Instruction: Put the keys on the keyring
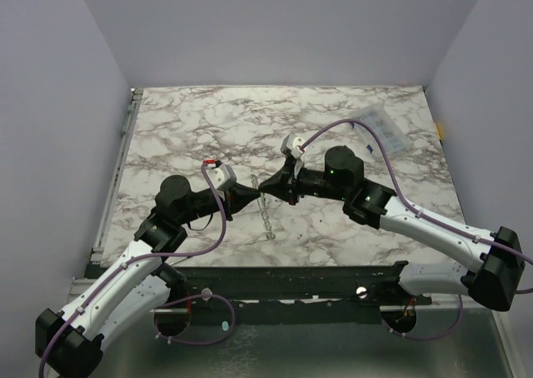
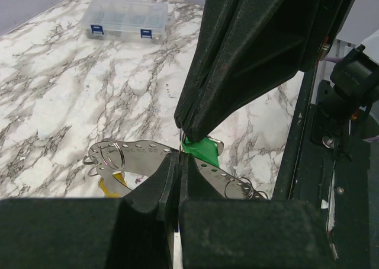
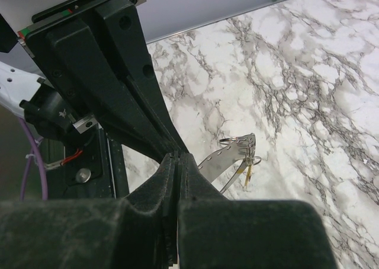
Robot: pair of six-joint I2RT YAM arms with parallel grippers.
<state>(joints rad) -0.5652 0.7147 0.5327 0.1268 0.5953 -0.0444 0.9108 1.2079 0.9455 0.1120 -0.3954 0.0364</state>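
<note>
Reading left pincer (image 2: 178, 165) and right pincer (image 3: 177, 160) as clamped shut, tip to tip over marble surface (image 1: 350, 136) centre, probably steadying thin grey perforated metal keyring (image 2: 139, 152) for threading; bright green-headed key (image 2: 201, 149) beside tips, brass key (image 3: 249, 173) alongside.

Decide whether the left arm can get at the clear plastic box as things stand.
Probably not: the box sits by the table's far right edge, and the right arm lies across the way.

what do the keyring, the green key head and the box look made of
Keyring: bare metal, likely steel; grey with shiny glints.
Green key head: probably plastic; flat bright colour, no glint.
Box: clear plastic; see-through walls, blue latches.
</note>
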